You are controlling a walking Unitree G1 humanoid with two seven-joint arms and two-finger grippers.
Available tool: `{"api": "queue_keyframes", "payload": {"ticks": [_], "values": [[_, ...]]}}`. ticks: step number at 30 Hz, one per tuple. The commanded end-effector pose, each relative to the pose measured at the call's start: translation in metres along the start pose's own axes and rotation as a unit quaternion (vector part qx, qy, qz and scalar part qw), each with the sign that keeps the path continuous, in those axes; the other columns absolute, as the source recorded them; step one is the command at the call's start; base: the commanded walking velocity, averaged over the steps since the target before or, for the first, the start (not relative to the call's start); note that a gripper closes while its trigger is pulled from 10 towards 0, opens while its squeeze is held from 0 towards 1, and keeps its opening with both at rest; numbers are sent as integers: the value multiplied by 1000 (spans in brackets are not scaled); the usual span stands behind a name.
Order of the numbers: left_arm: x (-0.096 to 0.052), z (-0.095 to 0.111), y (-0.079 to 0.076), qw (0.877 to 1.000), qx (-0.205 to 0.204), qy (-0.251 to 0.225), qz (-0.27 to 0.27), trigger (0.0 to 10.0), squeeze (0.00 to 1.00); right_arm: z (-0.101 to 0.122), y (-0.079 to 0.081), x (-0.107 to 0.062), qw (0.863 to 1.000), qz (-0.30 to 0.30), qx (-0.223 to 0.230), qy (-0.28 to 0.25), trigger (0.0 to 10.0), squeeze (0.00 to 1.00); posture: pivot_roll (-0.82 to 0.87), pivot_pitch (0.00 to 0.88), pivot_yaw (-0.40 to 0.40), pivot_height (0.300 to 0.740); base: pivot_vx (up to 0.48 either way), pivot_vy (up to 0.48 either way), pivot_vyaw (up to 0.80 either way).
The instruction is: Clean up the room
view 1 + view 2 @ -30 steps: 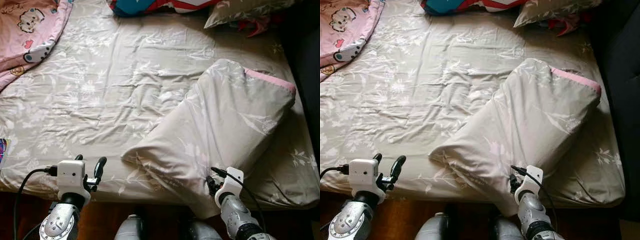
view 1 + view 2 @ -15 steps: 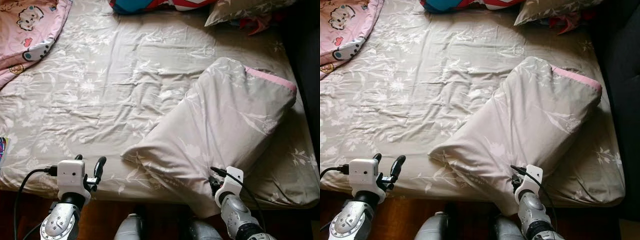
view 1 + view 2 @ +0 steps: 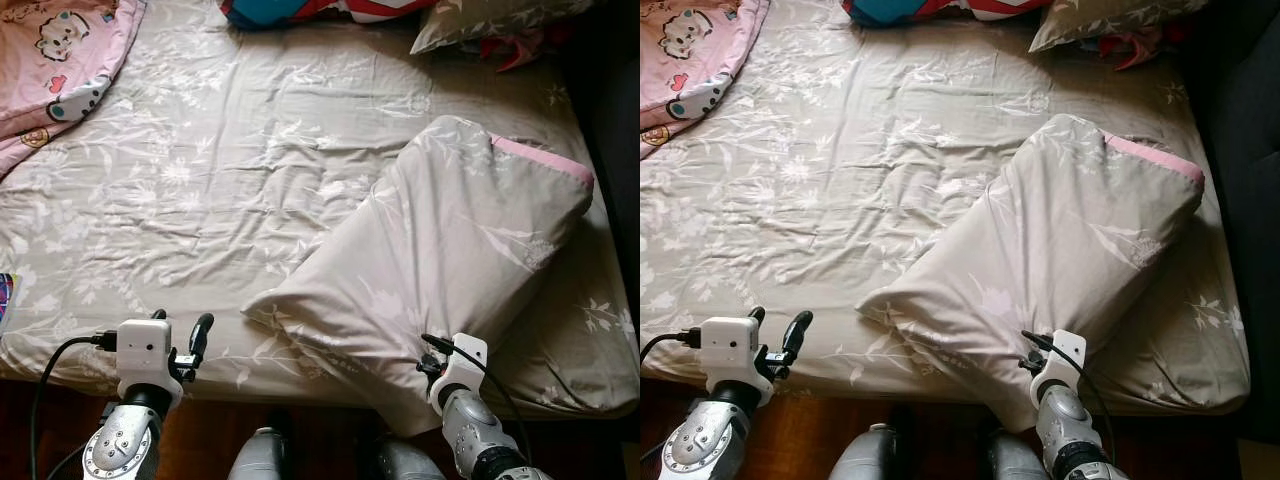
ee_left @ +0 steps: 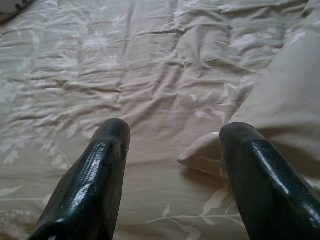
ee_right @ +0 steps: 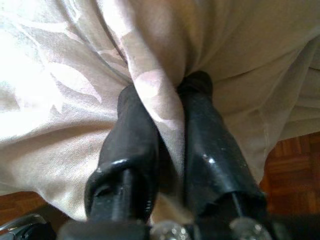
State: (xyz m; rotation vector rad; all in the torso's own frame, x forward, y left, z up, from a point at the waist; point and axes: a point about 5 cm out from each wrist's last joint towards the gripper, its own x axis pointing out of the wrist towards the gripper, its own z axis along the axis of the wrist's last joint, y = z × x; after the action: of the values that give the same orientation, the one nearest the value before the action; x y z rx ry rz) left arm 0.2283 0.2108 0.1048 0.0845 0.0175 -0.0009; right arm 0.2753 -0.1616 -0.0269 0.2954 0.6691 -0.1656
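Right wrist view: a fold of the grey pillowcase (image 5: 150, 95) is pinched between the black fingers (image 5: 132, 145) of the right tool (image 5: 167, 95), at the pillow's near corner over the bed's (image 3: 200, 180) front edge. The pillow (image 3: 440, 260) is laid slantwise on the bed. The left tool (image 3: 180, 335), fingers spread, is held beside the pillow, apart from it.

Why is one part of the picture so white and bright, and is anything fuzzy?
Right wrist view: the pillow glares nearly white on one side, and the close fingers pinching its fabric look soft. Left wrist view: the fingers are slightly blurred, the bedsheet sharp. Eye views: evenly lit, clear.
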Motion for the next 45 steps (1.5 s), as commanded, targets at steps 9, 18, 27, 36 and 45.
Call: {"api": "queue_keyframes", "payload": {"ticks": [9,18,27,36,45], "values": [[0,-8,-1,1000,-2,11,1,10000,0,-46,-1,-9,996,-2,10,88,0,0,95,365,72,740,0,0,0],[8,-10,-6,1000,-8,8,-4,10000,0,-38,-13,-8,997,-18,16,72,0,0,64,343,59,740,0,0,0],[18,-13,-7,1000,-13,0,4,10000,0,45,-76,-6,988,-130,54,-67,0,0,14,308,39,740,0,0,0],[22,-15,-5,1000,-15,-4,10,10000,0,129,-145,-33,957,-220,65,-175,0,0,-21,289,32,740,0,0,0],[24,-18,-6,1000,-17,-5,12,10000,0,203,-225,-100,902,-340,60,-261,0,0,-56,283,28,740,0,0,0]]}}
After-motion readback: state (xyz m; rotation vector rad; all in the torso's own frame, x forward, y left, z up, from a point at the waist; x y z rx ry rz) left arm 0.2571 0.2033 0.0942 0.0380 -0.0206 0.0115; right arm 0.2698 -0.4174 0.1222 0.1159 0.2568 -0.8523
